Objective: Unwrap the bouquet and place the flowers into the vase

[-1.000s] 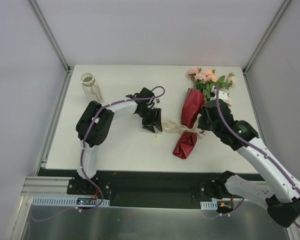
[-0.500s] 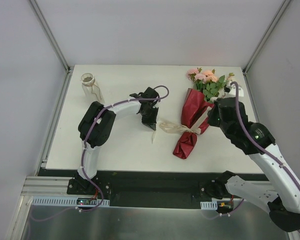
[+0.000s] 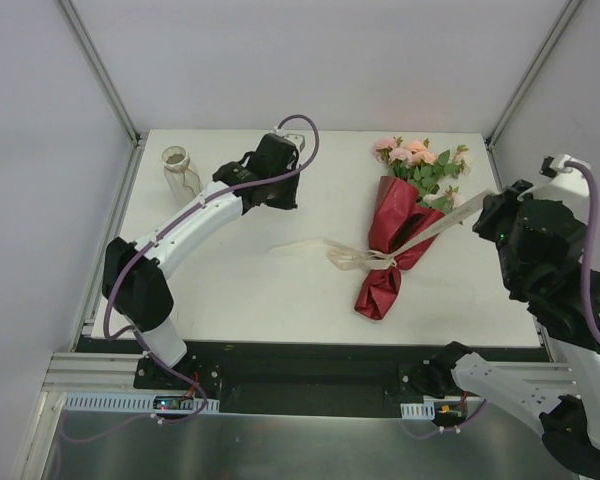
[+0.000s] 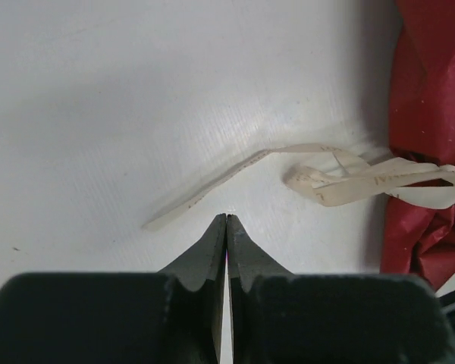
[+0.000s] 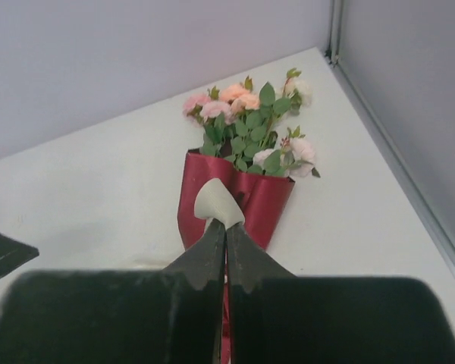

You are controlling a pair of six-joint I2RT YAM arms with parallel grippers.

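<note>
We're pulling our right hand (image 5: 226, 226) up and off to the right now, pinching the ribbon (image 3: 435, 222) taut. Our left hand (image 4: 226, 220) is backing off toward the vase (image 3: 177, 168), pressed together on nothing. The bouquet (image 3: 392, 225) is lying right of centre on the table (image 3: 280, 290), wrapping not coming off yet.
</note>
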